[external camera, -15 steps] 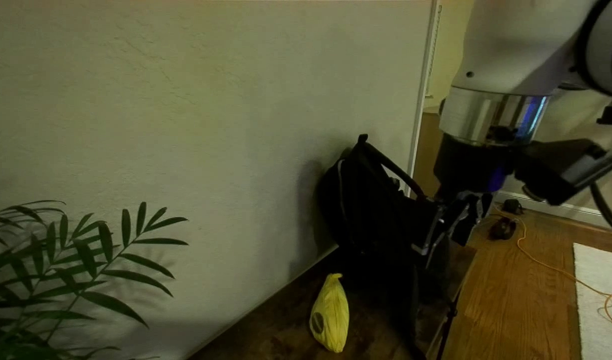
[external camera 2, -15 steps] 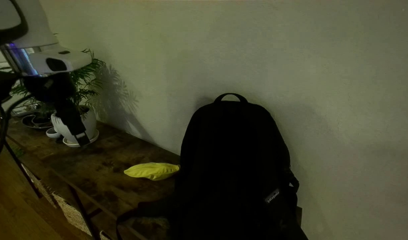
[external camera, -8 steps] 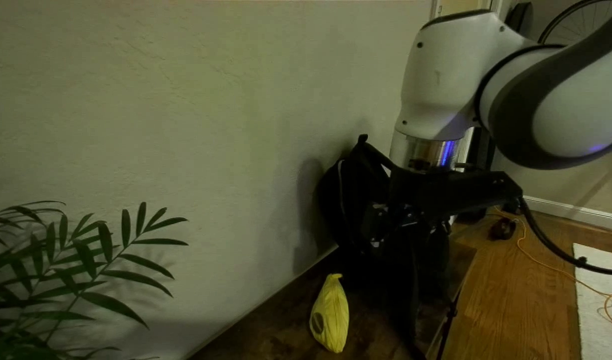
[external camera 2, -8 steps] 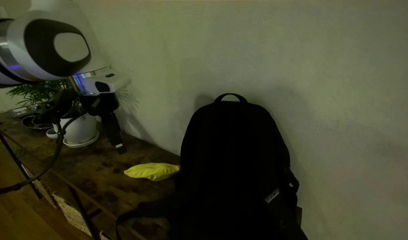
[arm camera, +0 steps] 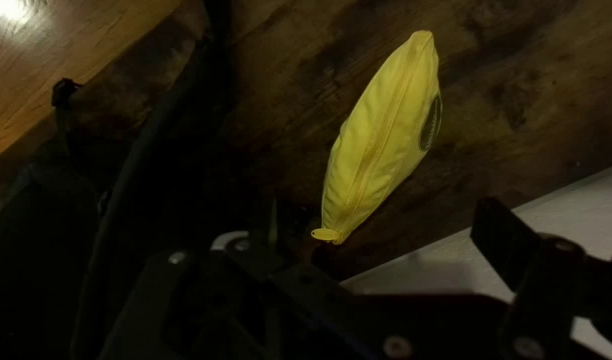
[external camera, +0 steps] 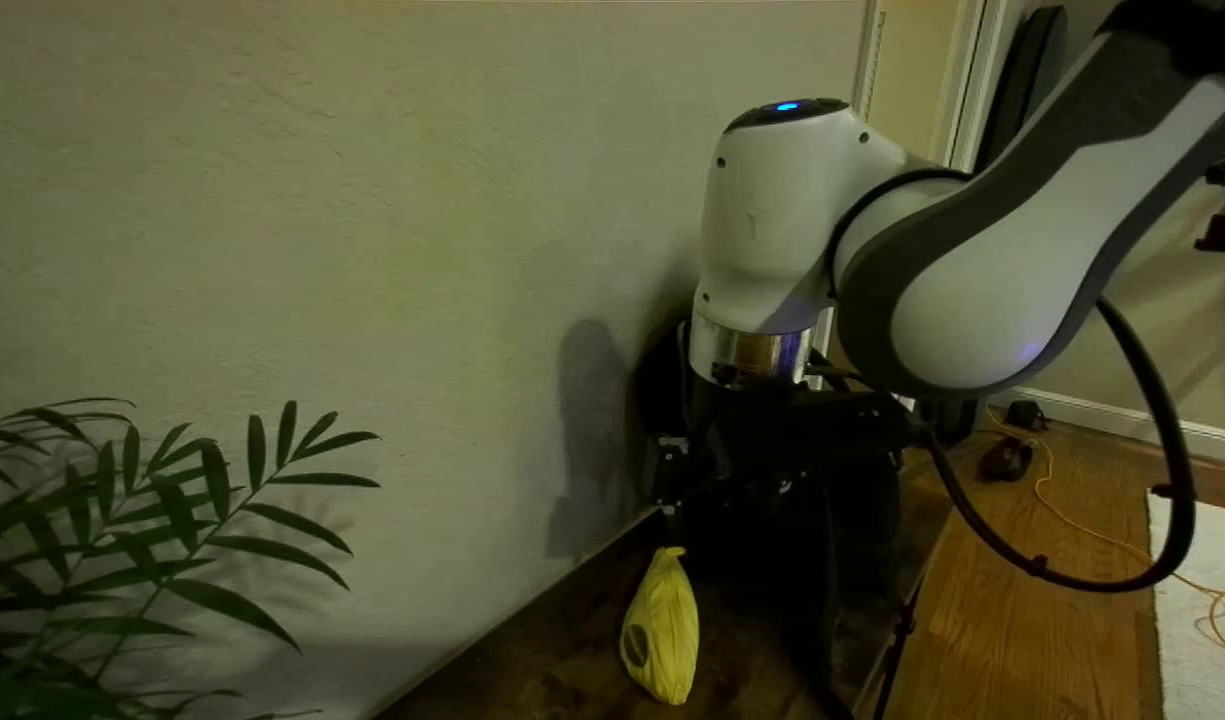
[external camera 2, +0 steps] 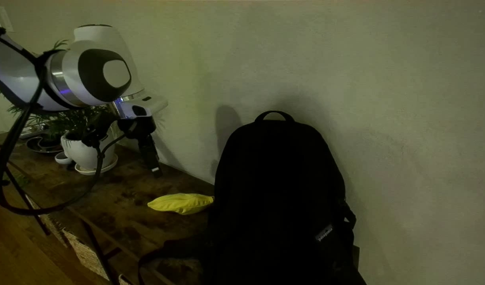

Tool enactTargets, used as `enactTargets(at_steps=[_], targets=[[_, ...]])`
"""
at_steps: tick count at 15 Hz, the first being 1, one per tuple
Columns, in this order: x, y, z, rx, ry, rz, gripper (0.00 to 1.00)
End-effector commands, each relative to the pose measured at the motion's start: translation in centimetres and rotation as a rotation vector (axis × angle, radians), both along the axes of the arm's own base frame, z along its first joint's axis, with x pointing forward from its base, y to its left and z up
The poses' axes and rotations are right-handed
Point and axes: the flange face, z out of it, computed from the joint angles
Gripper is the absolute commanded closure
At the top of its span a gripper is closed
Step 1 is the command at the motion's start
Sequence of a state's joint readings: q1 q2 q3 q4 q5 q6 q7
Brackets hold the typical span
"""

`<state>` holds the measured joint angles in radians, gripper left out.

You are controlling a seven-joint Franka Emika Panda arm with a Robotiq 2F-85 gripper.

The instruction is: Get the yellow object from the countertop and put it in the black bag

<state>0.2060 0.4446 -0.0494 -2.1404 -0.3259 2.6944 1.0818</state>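
Seemingly soft, light fabric: pouch (arm camera: 380, 140) lies on the table (external camera 2: 119, 202) just beside the bag (external camera 2: 280, 198), contact unclear. End effector (external camera 2: 156, 172) hangs above, same side of the bag, fingers (arm camera: 505, 242) apart. Pouch should squash rather than slip; pinch across its middle.

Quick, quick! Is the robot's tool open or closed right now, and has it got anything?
Tool: open, holding nothing; the yellow pouch lies on the countertop.
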Motion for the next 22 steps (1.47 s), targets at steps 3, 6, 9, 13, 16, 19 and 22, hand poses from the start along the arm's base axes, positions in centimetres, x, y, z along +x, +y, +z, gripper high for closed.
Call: enactTargets(at_steps=[3,6,9,13,16,19,22], targets=[[0.1,-0.6,0.0,-0.004,0.002,-0.005,0.00],[0.4,-1.0,-0.9,-0.009,0.005,-0.013,0.00],[0.8,-2.3,-2.9,-0.027,0.016,-0.039,0.00],[1.9,-4.0,-5.6,-0.035,0.023,-0.074,0.00],[2.8,-4.6,-7.2,-0.019,0.020,-0.107,0.00],[3.7,-5.2,-8.5,0.010,0.007,-0.154,0.00],[4.2,-6.1,-10.2,0.045,-0.018,-0.200,0.00]])
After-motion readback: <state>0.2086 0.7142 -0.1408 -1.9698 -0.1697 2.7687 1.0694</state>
